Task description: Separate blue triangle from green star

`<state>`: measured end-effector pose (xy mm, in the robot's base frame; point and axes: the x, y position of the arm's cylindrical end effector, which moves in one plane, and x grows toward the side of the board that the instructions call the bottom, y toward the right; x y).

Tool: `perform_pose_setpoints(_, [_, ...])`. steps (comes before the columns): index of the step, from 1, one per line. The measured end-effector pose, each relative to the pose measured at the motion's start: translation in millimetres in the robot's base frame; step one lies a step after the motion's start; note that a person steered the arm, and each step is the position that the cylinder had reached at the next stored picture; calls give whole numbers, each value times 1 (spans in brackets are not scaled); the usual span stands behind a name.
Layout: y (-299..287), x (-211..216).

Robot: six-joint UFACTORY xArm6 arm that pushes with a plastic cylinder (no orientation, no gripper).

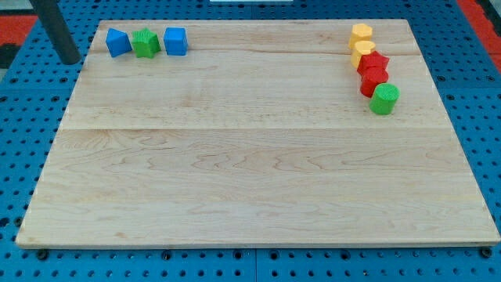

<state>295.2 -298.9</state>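
Blue triangle [118,42] touching green star [145,43]

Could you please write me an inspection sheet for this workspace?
Surface: wooden board, bare in the middle.
Job's things: blue triangle touching green star, top left.
Clutter: blue cube beside the star; at right, a column of two yellow blocks, two red blocks, green cylinder.
Grippers: my tip off the board, left of the triangle.
Cables: nothing seen.
Surroundings: blue perforated base.

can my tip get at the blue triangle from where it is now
Probably yes. My tip sits off the board's top-left corner; the blue triangle is the nearest block, its left side open, with the green star touching its right side.
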Motion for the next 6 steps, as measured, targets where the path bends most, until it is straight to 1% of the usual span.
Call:
perform_pose_setpoints(1, [38,-21])
perform_pose_setpoints(2, [30,-44])
perform_pose_setpoints(3, [63,-48])
perform_pose_setpoints(4, [144,-31])
perform_pose_setpoints(5, [180,7])
perform_pose_setpoints(6, [150,12])
